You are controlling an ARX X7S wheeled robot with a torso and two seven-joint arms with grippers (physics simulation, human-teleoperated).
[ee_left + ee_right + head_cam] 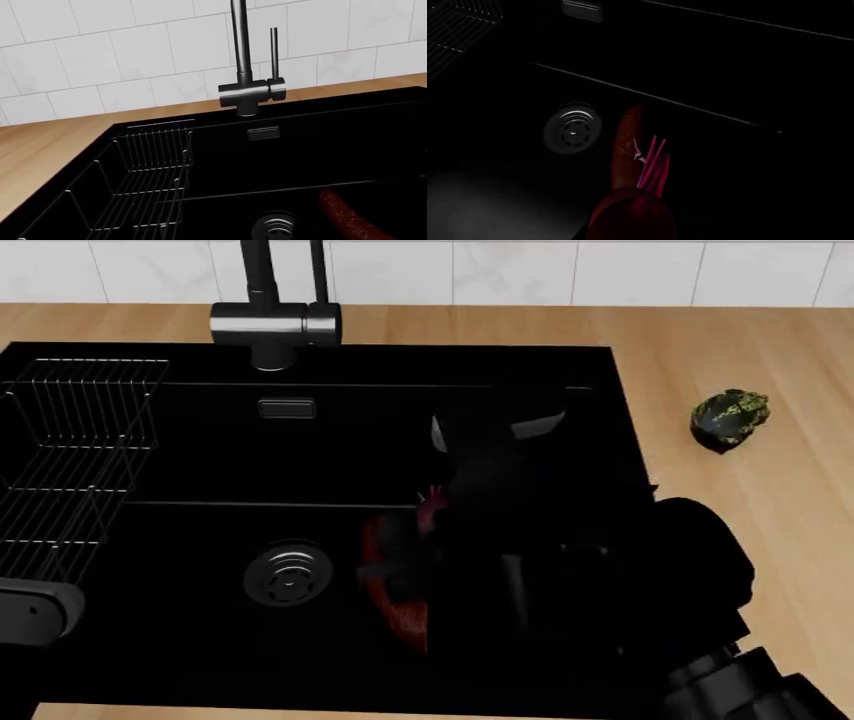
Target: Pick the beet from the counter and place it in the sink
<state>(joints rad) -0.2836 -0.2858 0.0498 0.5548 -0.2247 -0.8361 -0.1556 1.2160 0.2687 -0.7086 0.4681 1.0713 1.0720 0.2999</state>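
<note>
Black sink (220, 160) set in the wooden counter (47, 150), faucet (243, 75) rising before the white tile wall (100, 50). Inside: wire rack (143, 175), round drain (273, 226), and an elongated red vegetable (347, 215).

You see the beet (634, 217) at the right wrist view's bottom centre, dark maroon, pink stems pointing up-frame. The matte black sink (160, 660) fills the head view's left and centre, with the tan counter (747, 350) bordering its right.
</note>
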